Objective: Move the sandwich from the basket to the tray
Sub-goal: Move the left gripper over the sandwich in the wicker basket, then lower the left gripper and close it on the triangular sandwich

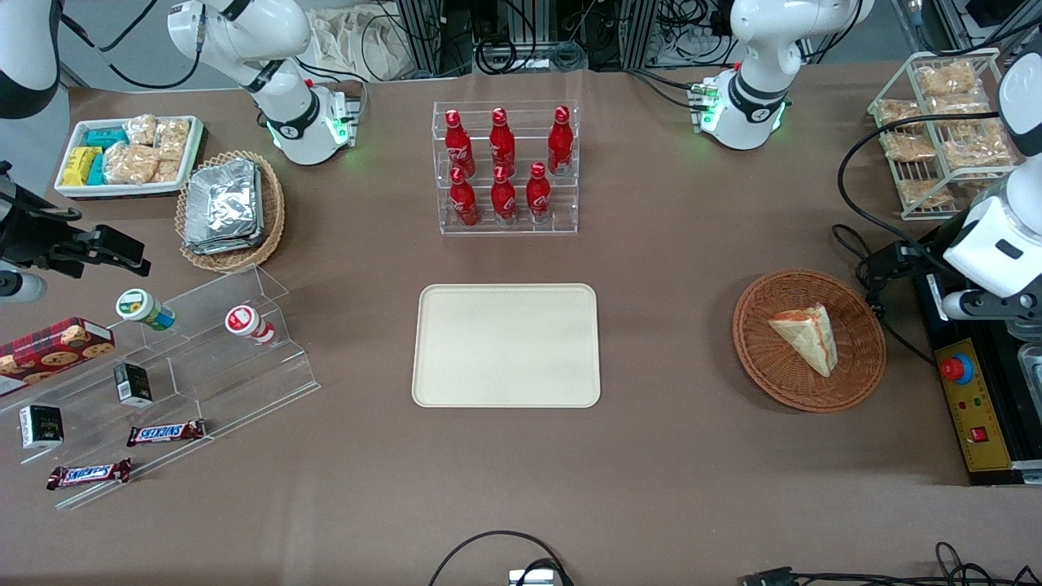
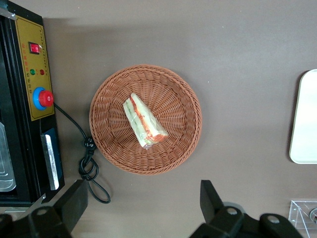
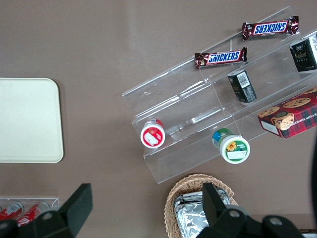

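**A:** What is listed for the basket [image 1: 808, 340]?

**B:** One round reddish-brown wicker basket, set on the brown table [image 1: 667, 456] toward the working arm's end. One sandwich [image 1: 806, 334] is held in it: a pale triangular wedge, laid flat near the basket's middle, its red and green filling seen along one cut edge.

**A:** And the gripper [image 2: 143, 208]?

**B:** It is recorded above the table just beside the basket's rim, not over the sandwich. Its two dark fingers [image 2: 210, 198] are spread wide apart and nothing is held between them. The sandwich is untouched and lies well clear of both fingers.

**A:** Other entries near the basket?

**B:** One cream tray [image 1: 506, 345], bare, well apart from the basket toward the parked arm's end. One control box [image 1: 973, 407] with a red button, close beside the basket at the table's edge; a black cable [image 2: 89, 163] is looped between the two.
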